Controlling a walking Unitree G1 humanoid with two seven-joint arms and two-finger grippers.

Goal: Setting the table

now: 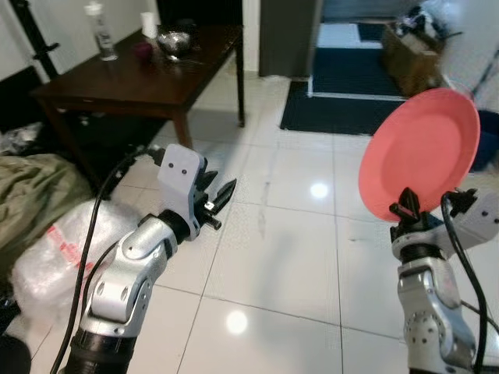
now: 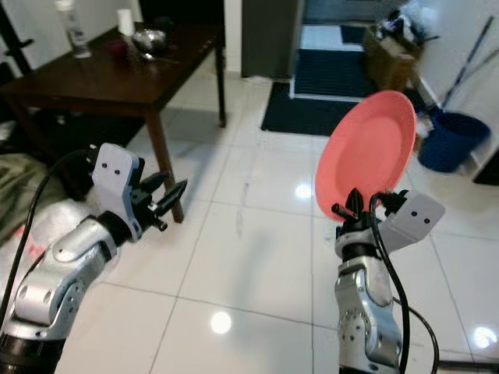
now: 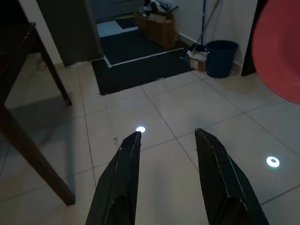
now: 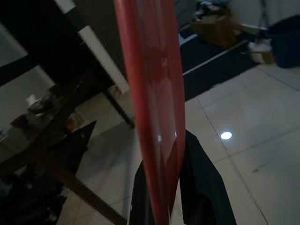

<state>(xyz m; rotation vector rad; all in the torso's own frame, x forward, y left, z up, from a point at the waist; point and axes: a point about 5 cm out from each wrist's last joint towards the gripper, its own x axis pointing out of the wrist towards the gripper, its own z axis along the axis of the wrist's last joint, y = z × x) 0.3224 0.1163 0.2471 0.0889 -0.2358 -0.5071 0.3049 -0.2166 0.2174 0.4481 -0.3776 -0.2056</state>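
**One plate in transit toward the table**

One pink plate [image 1: 421,152] stands nearly on edge at about 3 o'clock in the head views, its lower rim pinched between the closed fingers of the right gripper [image 1: 407,209]; the upright hold probably keeps the disc clear of the arm while the robot walks. The left gripper [image 3: 171,140] is raised at 9 o'clock, fingers parted and holding nothing, likely kept free for balance or a later pickup. The dark wooden table [image 1: 148,78] lies at 11 o'clock, well apart across the tiled floor [image 1: 281,265], already bearing a bottle [image 1: 100,31] and a metal bowl [image 1: 173,40]. Judged from this layout, the plate is not yet delivered.
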